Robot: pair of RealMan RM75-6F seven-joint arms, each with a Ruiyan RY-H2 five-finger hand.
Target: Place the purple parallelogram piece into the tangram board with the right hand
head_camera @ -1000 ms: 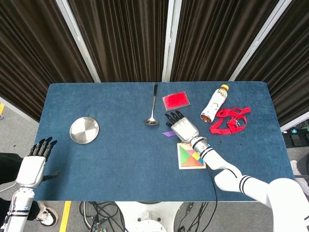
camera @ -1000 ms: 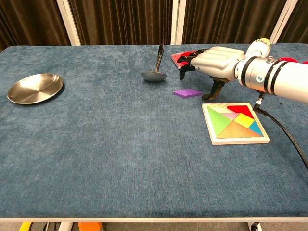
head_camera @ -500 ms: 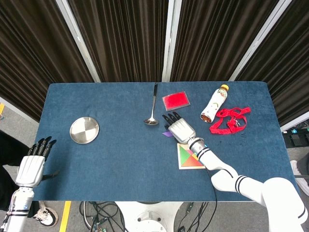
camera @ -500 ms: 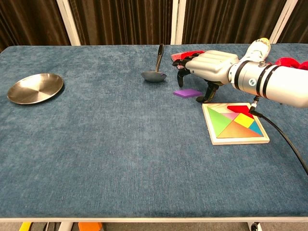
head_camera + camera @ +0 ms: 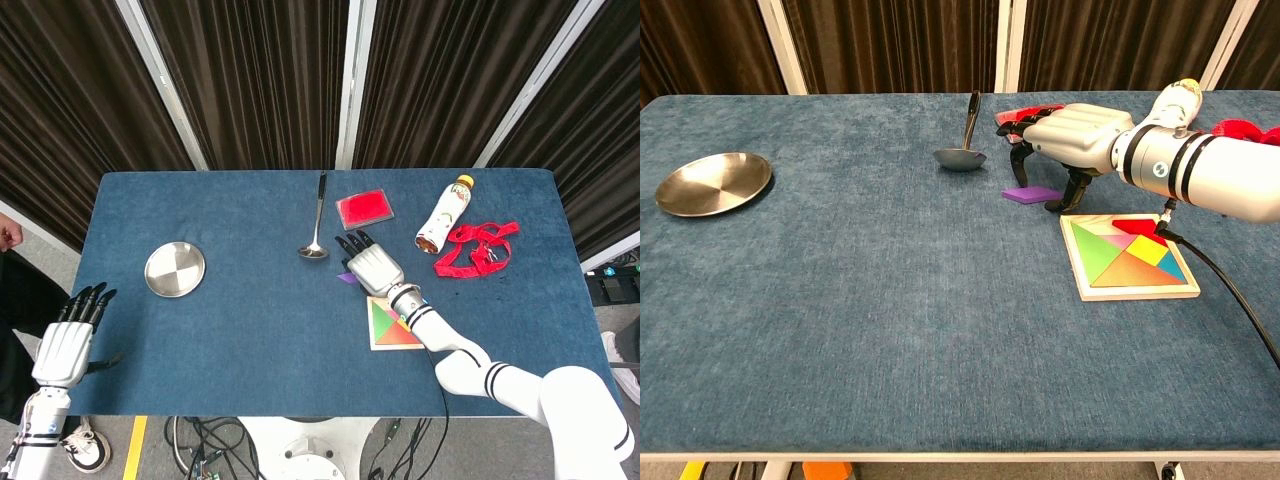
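The purple parallelogram piece [image 5: 1030, 194] lies flat on the blue cloth, just left of the tangram board [image 5: 1140, 292]. My right hand [image 5: 1075, 140] hovers over the piece with fingers arched downward. The fingertips [image 5: 1018, 158] hang above its far edge and the thumb stands by its right end. Nothing is lifted. In the head view the right hand [image 5: 368, 262] covers most of the piece [image 5: 345, 279], and the board [image 5: 395, 347] holds several coloured pieces. My left hand [image 5: 68, 340] hangs open off the table's front-left corner.
A steel spoon [image 5: 965, 140] lies just left of the right hand. Behind the hand are a red flat box [image 5: 364, 207], a lying bottle [image 5: 444, 212] and a red strap [image 5: 476, 247]. A steel plate [image 5: 712, 182] sits at the far left.
My right hand has barely moved over the purple piece, its thumb still beside the piece's right end. The piece and the left hand have not moved.
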